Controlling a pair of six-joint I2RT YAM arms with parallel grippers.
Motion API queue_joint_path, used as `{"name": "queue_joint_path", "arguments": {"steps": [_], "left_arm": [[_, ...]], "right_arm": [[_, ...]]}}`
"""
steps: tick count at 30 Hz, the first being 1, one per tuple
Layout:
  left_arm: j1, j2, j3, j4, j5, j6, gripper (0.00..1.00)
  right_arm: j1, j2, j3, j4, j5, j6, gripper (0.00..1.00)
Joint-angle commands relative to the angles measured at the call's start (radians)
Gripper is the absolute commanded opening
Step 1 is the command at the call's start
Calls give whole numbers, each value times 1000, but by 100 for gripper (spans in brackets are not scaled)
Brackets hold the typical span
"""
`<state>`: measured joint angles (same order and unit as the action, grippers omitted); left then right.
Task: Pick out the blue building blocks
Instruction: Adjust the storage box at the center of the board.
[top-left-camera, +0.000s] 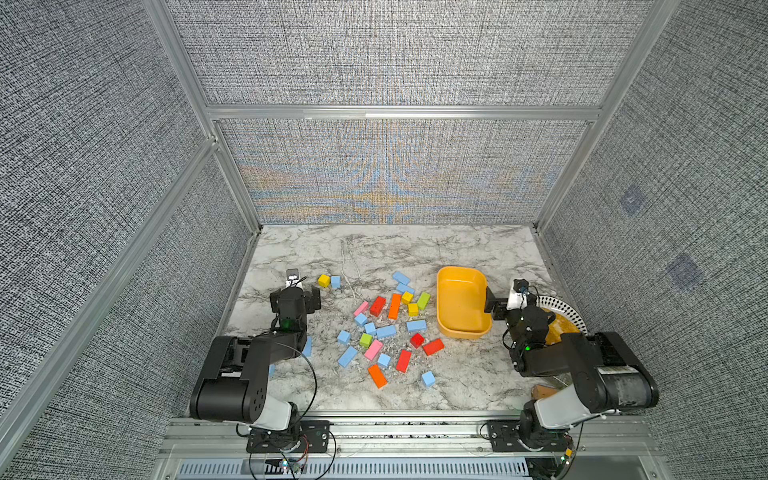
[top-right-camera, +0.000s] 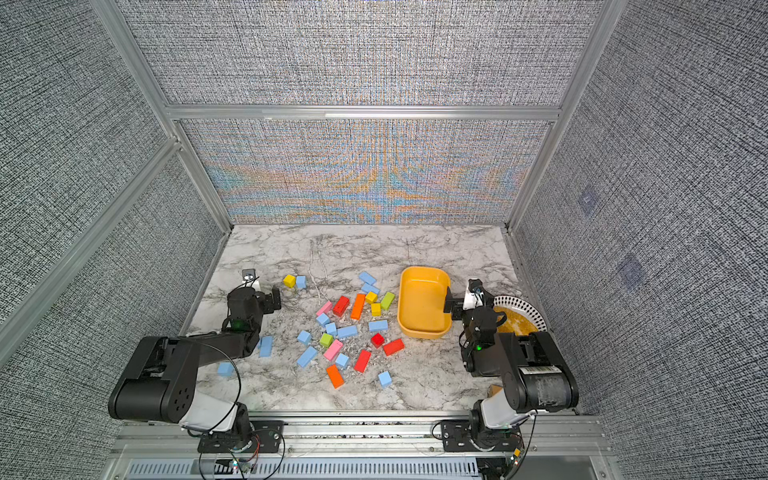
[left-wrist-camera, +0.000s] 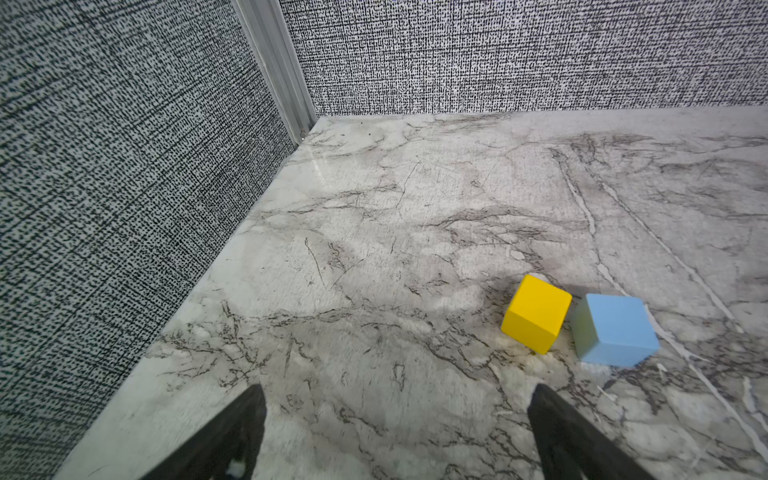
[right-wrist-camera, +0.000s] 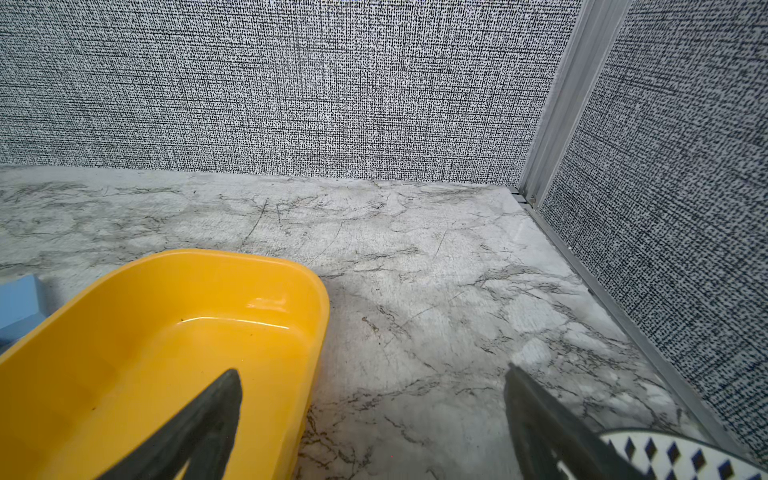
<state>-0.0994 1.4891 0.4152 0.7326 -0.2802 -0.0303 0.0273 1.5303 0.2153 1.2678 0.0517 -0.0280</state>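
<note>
The left fingers (left-wrist-camera: 232, 432) are spread wide and grasp nothing; they hover over bare bench (top-left-camera: 415, 249). One blue cube (left-wrist-camera: 615, 330) lies ahead of them, off to the robot's right of the gap, just beside a yellow cube (left-wrist-camera: 536, 313). The main group of blue building blocks (top-left-camera: 386, 331) lies at the bench centre between the two arms, well apart from both sets of fingers and mixed with pink, red, orange, yellow and green blocks. In a top view, two more blue blocks (top-right-camera: 266, 346) lie next to the left arm. The right fingers (right-wrist-camera: 199, 428) are also released and empty: one hangs over the interior of the yellow tub (right-wrist-camera: 320, 299), the other over bare bench, with a patterned plate (top-left-camera: 561, 307) at the outer side. Blocks are matte, sharp-edged cubes and oblong bricks. The tub is glossy, rectangular, with rounded corners. The bench surface is white with grey marble veining. The enclosure walls are grey woven fabric in aluminium framing.
</note>
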Motion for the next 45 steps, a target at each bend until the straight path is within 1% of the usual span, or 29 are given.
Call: {"name": "queue_joint_path", "arguments": {"steps": [1,7,9,11,13,15,17,21,22,24,25,27,30,33,35,39,45], "left_arm": [[1,-3,4,11,4,1,100],[0,-5,2,11,6,1,100],[1,-9,6,8,1,-5,100],[1,-39,39,-75,5,-4,100],[2,-78,120,-259,16,-5,100],[4,-91,233,-452,52,2,100],[4,-83,336,-604,117,21,100],[7,-52,569,-950,254,51,100],[5,-42,620,-1025,281,49,100],[7,-26,687,-1134,343,29,100],[5,-24,696,-1151,365,18,100],[5,-31,666,-1122,419,-18,100],[6,-64,557,-984,516,-40,100],[6,-102,480,-909,543,-66,100],[5,-122,456,-896,557,-65,100],[6,-153,429,-880,544,-53,100],[5,-156,423,-879,534,-55,100]], "right_arm": [[2,-1,1,8,-3,5,98],[1,-6,8,4,1,7,98],[3,-32,46,-82,2,5,98],[5,-78,123,-259,-1,4,98],[12,-115,225,-473,-9,24,98],[35,-134,317,-643,-9,43,98],[73,-140,396,-770,-7,46,98],[170,-104,577,-1076,-4,51,98],[193,-97,633,-1130,-6,54,98],[252,-80,689,-1238,1,69,97],[278,-75,704,-1270,5,89,95],[328,-61,727,-1319,-28,153,89],[383,-18,766,-1360,-88,250,87],[432,46,806,-1377,-68,290,86],[445,91,825,-1387,-44,308,86],[450,143,832,-1411,-46,336,80],[457,104,767,-1455,1,349,76]]}}
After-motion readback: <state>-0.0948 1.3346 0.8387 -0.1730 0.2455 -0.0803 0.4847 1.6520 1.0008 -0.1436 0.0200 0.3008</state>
